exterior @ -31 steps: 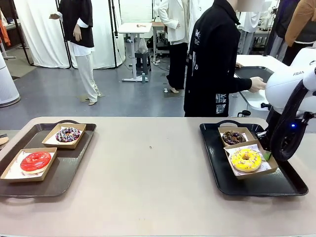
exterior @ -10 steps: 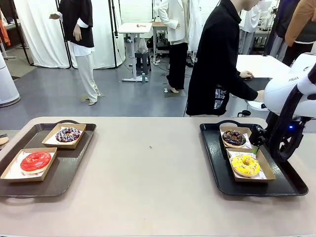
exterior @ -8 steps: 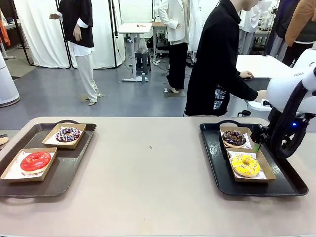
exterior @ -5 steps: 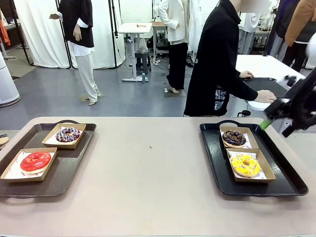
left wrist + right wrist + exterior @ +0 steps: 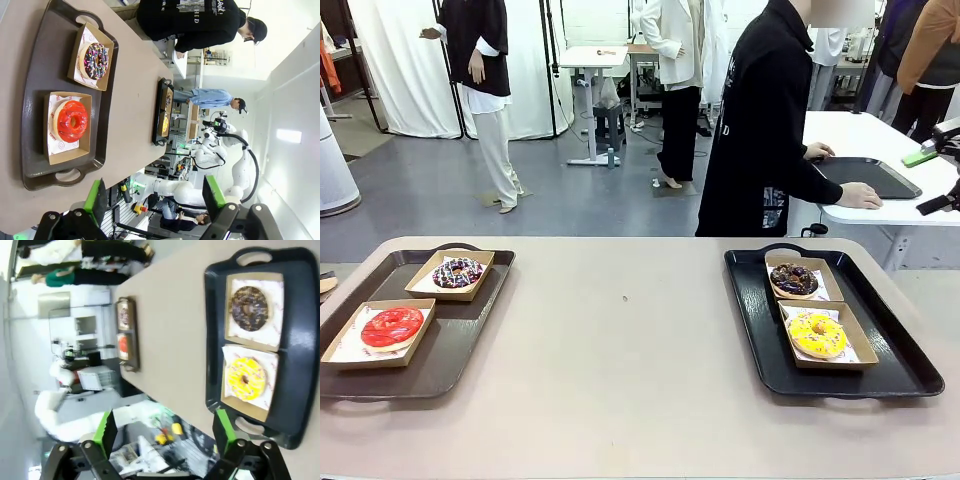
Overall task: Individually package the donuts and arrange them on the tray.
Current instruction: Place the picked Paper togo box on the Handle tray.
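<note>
At the lower left of the front view, a dark brown tray (image 5: 470, 345) on the tabletop (image 5: 620, 400) carries two open cardboard boxes: the red-glazed donut (image 5: 392, 327) in the nearer one and the purple sprinkled donut (image 5: 457, 272) in the farther one. At the lower right, a black tray (image 5: 900, 370) holds two more boxes, with the chocolate donut (image 5: 794, 279) behind and the yellow donut (image 5: 818, 335) in front. All four donuts sit centred on paper liners, each in its own box, so we judge the packaging and arranging complete or nearly so.

The left hand (image 5: 155, 200) shows along the bottom of its wrist view, its green-padded fingers spread wide and holding nothing, high above the brown tray. The right hand (image 5: 165, 432) likewise stands apart and empty in its own view, above the black tray; in the front view a green pad (image 5: 920, 157) shows at the upper right edge.

We judge the donuts light, soft and easily marred: the glaze looks sticky and would smear under the pads. Any adjustment is better made by gripping a box wall, which appears stiff enough to push or lift.
</note>
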Controlling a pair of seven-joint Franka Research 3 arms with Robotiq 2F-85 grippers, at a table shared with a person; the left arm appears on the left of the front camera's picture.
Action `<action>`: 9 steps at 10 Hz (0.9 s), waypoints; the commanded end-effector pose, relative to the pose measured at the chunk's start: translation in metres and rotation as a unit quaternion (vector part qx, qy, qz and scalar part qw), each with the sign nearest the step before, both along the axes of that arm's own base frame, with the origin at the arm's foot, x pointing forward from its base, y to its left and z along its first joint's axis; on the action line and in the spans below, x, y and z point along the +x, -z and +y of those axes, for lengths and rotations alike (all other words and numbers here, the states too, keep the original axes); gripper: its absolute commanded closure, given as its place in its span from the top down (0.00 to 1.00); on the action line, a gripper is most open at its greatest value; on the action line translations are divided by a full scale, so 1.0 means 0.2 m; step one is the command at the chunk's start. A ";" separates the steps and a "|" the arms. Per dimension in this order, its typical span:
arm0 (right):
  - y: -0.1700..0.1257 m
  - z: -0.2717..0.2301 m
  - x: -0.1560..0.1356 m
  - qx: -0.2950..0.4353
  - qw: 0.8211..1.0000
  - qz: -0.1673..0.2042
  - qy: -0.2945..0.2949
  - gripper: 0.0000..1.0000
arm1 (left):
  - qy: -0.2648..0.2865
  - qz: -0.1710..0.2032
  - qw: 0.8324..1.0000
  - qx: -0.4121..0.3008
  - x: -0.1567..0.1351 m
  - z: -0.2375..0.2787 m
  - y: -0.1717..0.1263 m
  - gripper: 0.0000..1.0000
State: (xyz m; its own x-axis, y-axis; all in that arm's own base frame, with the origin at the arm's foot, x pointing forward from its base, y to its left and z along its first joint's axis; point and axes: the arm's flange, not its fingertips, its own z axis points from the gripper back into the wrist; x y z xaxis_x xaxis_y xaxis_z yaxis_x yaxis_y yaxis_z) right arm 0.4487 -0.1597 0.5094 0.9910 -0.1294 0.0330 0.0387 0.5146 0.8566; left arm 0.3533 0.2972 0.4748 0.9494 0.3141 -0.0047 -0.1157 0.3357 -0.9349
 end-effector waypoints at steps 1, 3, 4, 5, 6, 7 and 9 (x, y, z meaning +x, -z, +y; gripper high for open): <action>0.12 -0.15 0.02 0.073 0.997 -0.016 -0.001 1.00 | -0.001 -0.003 1.000 0.000 0.00 0.00 -0.01 1.00; 0.24 -0.24 -0.04 0.088 0.996 -0.023 0.002 1.00 | -0.001 -0.003 1.000 0.000 0.00 0.00 -0.01 1.00; 0.29 -0.27 -0.06 0.093 0.996 -0.017 0.001 1.00 | -0.001 -0.003 1.000 0.000 0.00 0.00 -0.01 1.00; 0.35 -0.32 -0.07 0.097 0.995 -0.012 0.000 1.00 | -0.001 -0.003 1.000 0.000 0.00 0.00 -0.01 1.00; 0.40 -0.35 -0.08 0.099 0.995 -0.012 0.005 1.00 | -0.001 -0.003 1.000 0.000 0.00 0.00 -0.01 1.00; 0.45 -0.36 -0.09 0.098 0.995 -0.009 0.005 1.00 | -0.001 -0.003 1.000 0.000 0.00 0.00 -0.01 1.00; 0.51 -0.39 -0.09 0.109 0.994 -0.011 0.012 1.00 | -0.001 -0.003 1.000 0.000 0.00 0.00 -0.01 1.00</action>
State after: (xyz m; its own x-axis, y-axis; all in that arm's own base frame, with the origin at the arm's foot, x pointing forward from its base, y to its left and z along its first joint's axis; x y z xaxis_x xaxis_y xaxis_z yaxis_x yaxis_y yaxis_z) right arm 0.4310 -0.2382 0.4109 0.9858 -0.1676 -0.0014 0.0581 0.3336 0.9409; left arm 0.3535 0.2969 0.4749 0.9496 0.3134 -0.0047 -0.1155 0.3360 -0.9348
